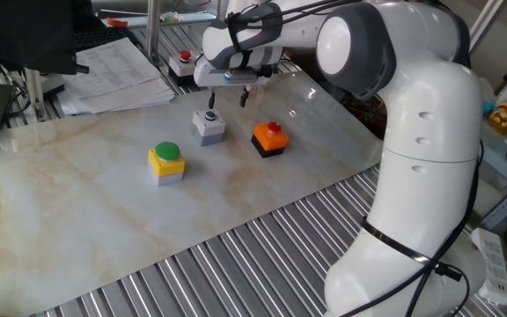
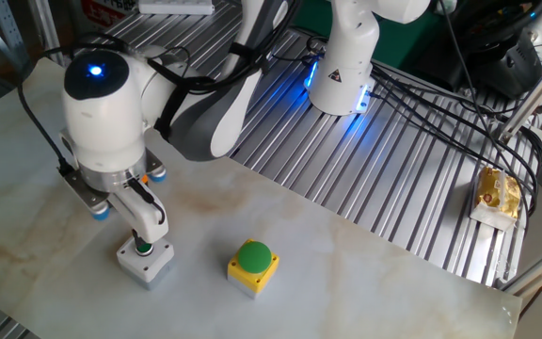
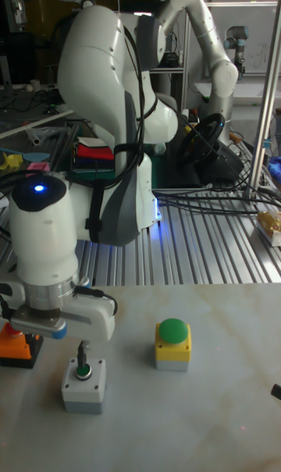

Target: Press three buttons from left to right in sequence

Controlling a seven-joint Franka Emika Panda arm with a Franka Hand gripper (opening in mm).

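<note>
The hand (image 1: 228,95) is hovering over the grey button (image 1: 208,126) at upper centre of one fixed view, one finger (image 3: 83,353) pointing just above its small cap; its fingers are showing a gap, fully open. Judging by this, the middle press is in hand. The yellow button (image 1: 166,162) is sitting lower left, the orange button (image 1: 270,138) to the right on the bench (image 1: 77,202), calling next for a press down on the grey button
</note>
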